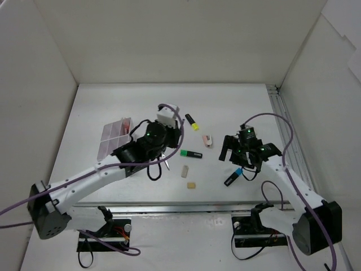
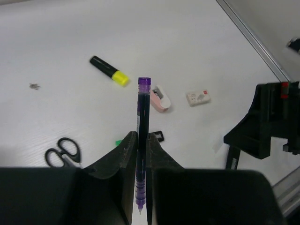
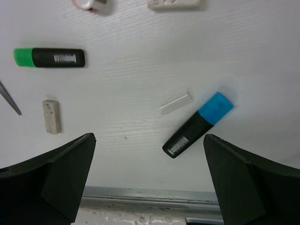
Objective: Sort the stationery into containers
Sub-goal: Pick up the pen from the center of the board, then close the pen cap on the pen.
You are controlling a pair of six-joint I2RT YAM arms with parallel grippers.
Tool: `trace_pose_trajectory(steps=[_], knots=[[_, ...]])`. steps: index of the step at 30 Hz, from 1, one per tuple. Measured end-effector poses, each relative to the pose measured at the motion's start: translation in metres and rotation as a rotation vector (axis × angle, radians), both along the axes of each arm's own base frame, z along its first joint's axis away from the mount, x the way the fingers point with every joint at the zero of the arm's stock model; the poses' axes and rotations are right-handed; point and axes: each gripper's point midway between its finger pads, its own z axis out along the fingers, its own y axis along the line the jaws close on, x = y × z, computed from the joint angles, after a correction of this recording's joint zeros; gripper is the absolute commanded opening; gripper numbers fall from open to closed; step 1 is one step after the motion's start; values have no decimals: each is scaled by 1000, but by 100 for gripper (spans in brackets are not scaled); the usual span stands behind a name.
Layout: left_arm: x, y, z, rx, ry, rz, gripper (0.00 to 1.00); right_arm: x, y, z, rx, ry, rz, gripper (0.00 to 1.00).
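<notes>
My left gripper (image 2: pixel 139 136) is shut on a dark pen with purple ends (image 2: pixel 143 112), held off the table; in the top view it (image 1: pixel 163 141) hovers just right of the white divided box (image 1: pixel 114 135). My right gripper (image 3: pixel 149 140) is open and empty above a blue-ended highlighter (image 3: pixel 197 124), which lies between its fingers near the front rail. Loose on the table are a green-ended highlighter (image 3: pixel 49 57), a yellow-ended highlighter (image 2: pixel 109 71), pink-white correction tape (image 2: pixel 160 99), small black scissors (image 2: pixel 62 151), a beige eraser (image 3: pixel 51 116) and a white eraser (image 2: pixel 198 97).
A small clear plastic piece (image 3: pixel 176 102) lies beside the blue highlighter. The metal rail at the table's front edge (image 3: pixel 150 194) runs just below my right gripper (image 1: pixel 243 158). A second small eraser (image 1: pixel 192 184) lies near the front. White walls enclose the table.
</notes>
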Motion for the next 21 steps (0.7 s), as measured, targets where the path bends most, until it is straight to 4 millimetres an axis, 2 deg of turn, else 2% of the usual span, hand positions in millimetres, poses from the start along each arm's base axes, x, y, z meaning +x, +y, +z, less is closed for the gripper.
trace_pose_trajectory(steps=[2,3,6,9,12,17,21], knots=[[-2,33,7,-40,-28,64,0,-1,14,-16,-8,56,40,98],[-1,50,3,-44,-31,104,0,-2,19,-23,-13,80,53,98],[-3,94,-19,-28,-13,218,0,-4,26,-36,-22,126,60,98],[-13,121,-40,-3,15,280,0,-5,31,-45,-21,156,52,98],[-19,138,-42,-17,12,315,0,-8,36,-57,-26,196,46,98],[-18,164,-25,-68,-31,401,0,-10,43,-79,-33,254,34,98],[-16,174,-24,-66,-38,440,0,-6,46,-89,-37,268,26,98]])
